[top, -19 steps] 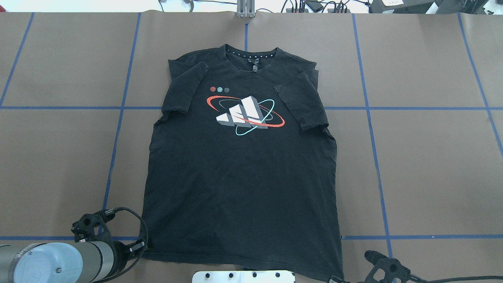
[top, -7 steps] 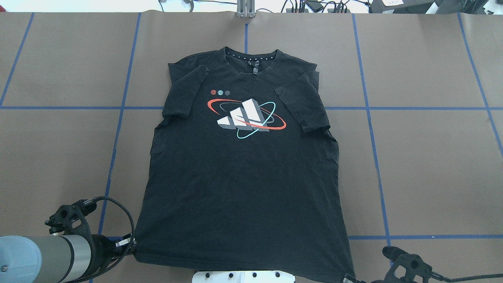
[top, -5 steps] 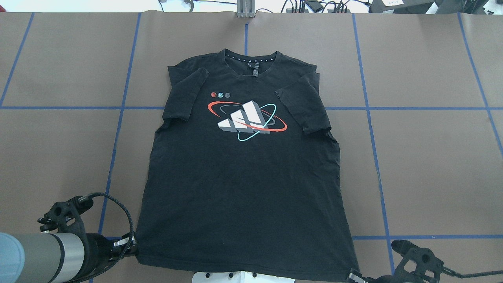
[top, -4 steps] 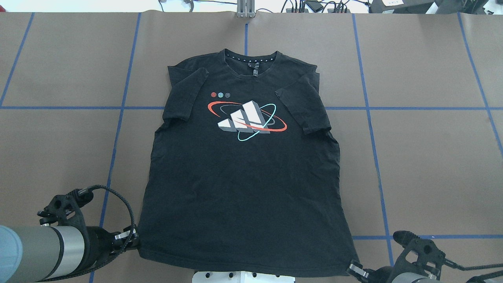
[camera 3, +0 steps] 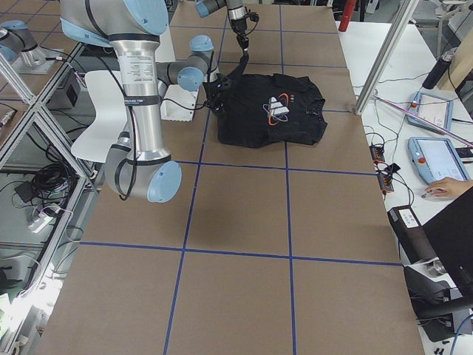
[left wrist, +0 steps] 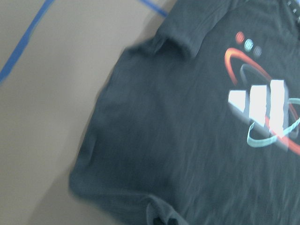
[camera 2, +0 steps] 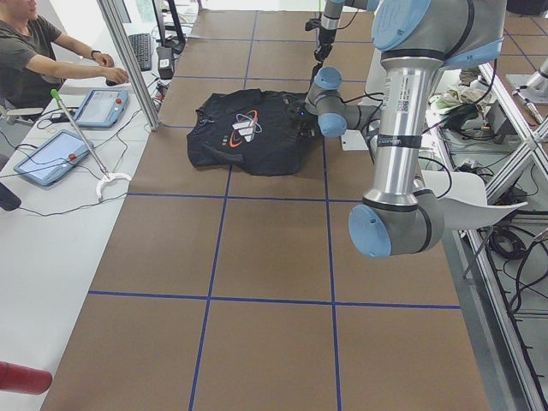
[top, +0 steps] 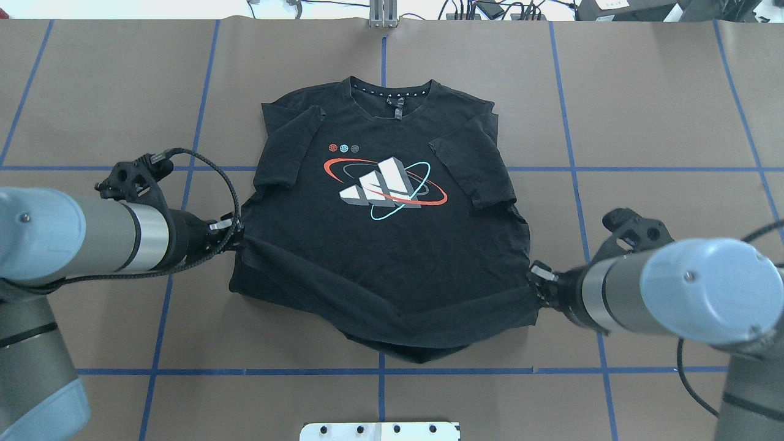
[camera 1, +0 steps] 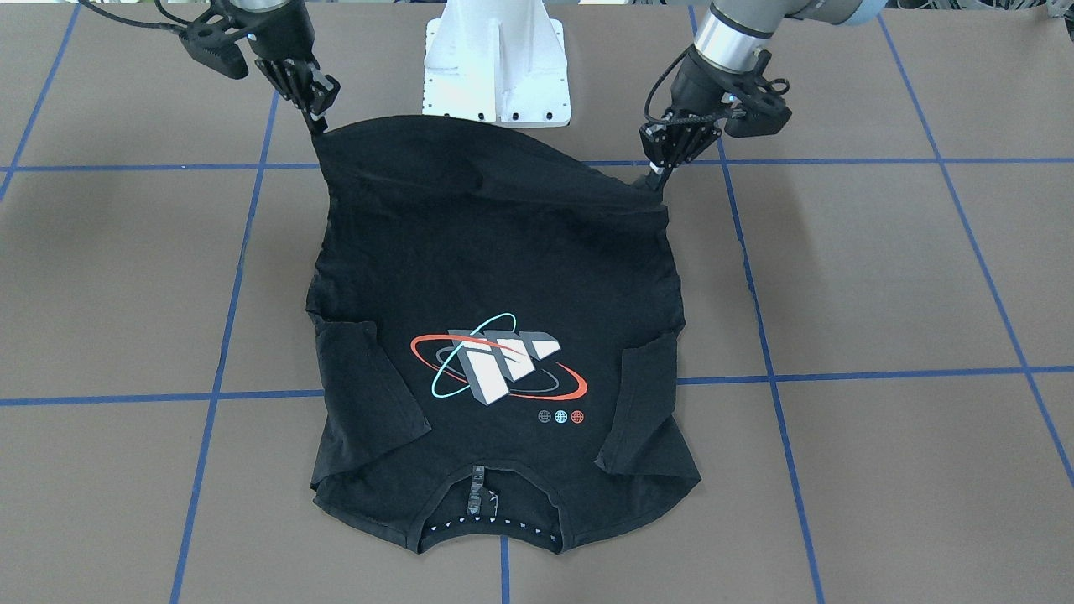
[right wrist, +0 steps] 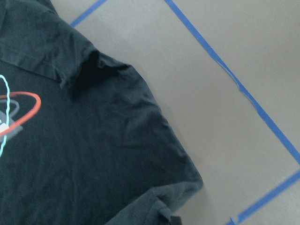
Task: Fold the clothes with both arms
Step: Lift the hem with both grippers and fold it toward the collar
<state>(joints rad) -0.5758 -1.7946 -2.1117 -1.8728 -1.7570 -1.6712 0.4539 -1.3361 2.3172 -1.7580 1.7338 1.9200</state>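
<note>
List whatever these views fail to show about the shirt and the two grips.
- Left wrist view: blur smears the t-shirt print, and the jaws lie off the bottom edge.
- Overhead view: the raised hem hides the layer beneath it.
- Front-facing view: the collar label is too small to read.
- Both side views: the left gripper and right gripper are too small to judge their bite.

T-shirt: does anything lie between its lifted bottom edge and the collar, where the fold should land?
Nothing visible does. The left tool and right tool hold the t-shirt by its bottom corners, raised; ahead lie only its own print and folded-in sleeves, up to the collar.
</note>
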